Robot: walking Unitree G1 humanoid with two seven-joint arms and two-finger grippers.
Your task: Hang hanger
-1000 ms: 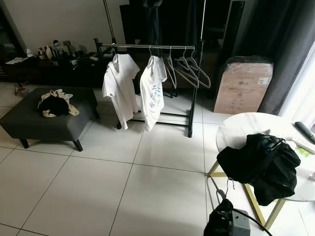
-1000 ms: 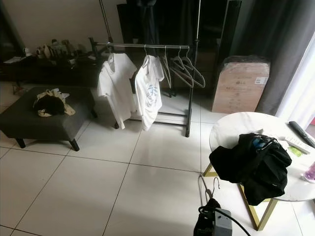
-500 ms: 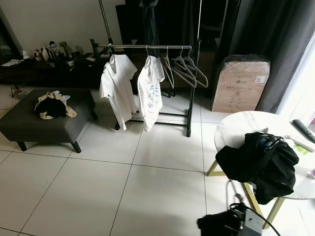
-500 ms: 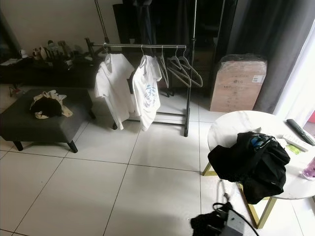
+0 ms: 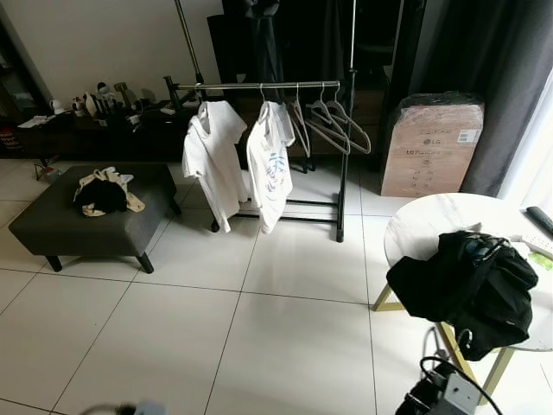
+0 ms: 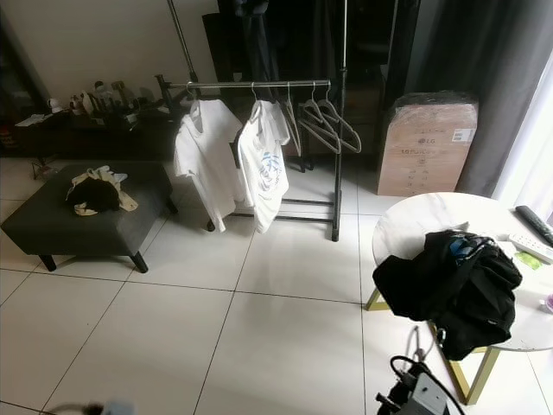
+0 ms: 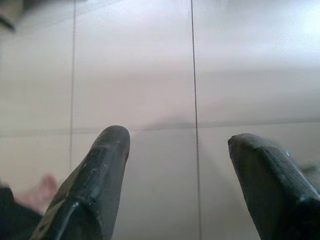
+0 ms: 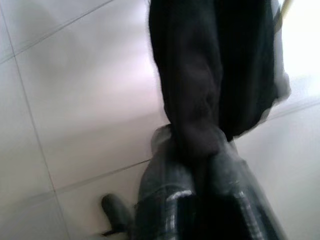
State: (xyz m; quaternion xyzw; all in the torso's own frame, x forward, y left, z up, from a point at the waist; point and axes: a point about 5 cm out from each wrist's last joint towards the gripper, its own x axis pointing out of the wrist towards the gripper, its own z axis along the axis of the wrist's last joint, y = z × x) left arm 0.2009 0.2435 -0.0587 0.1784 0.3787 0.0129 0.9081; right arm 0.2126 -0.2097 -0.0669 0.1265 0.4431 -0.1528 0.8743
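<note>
A clothes rack (image 5: 259,85) stands across the tiled room with two white T-shirts (image 5: 212,156) (image 5: 270,160) and several empty hangers (image 5: 333,121) on its rail. My right arm (image 5: 442,393) is low at the front right, beside the round table. A thin hanger hook (image 6: 419,344) rises just above it. In the right wrist view my right gripper (image 8: 195,145) is shut on a hanger with a black garment (image 8: 210,65) that hangs over the floor. My left gripper (image 7: 177,137) is open above bare tiles.
A dark ottoman (image 5: 52,226) with a heap of clothes (image 5: 104,190) sits at the left. A round white table (image 5: 432,220) at the right carries a black garment (image 5: 467,290) and a remote (image 5: 540,220). A cardboard box (image 5: 432,147) stands beside the rack.
The camera has shifted a little. My right arm has swung to the right, closer to the round table's legs. A bit of my left arm now shows at the bottom left.
</note>
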